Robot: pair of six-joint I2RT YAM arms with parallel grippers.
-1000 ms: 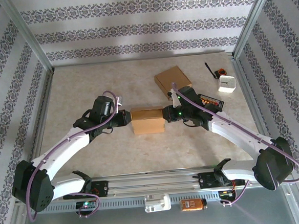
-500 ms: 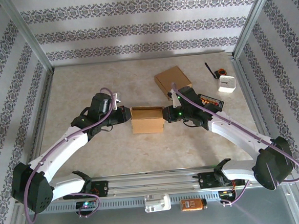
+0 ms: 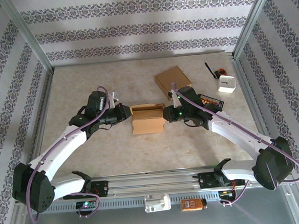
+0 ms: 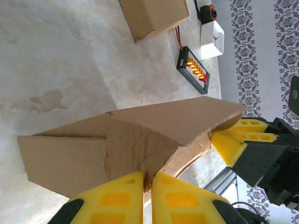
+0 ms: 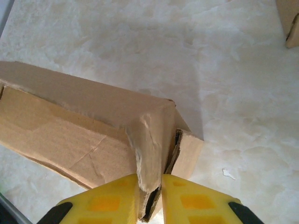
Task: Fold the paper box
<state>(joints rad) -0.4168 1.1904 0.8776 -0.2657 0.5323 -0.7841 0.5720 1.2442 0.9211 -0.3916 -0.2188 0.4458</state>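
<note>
We hold the cardboard box (image 3: 147, 120) mid-table (image 3: 85, 80). The left gripper (image 4: 148, 179) is pinched almost closed on its left end; the right gripper (image 5: 149, 186) clamps the crumpled right flap. An uneven pull could tear a flap or let the box slip free.

We count two cardboard boxes: the paper box (image 3: 147, 119) mid-worktop and a second box (image 3: 172, 79) toward the far right corner. Two grippers: left gripper (image 3: 127, 113), right gripper (image 3: 165, 114). By the right edge: one white block (image 3: 226, 83), one black board with orange connectors (image 3: 212, 100), one small black-and-orange gadget (image 3: 219, 72). One orange item (image 3: 192, 205) just off the near edge
</note>
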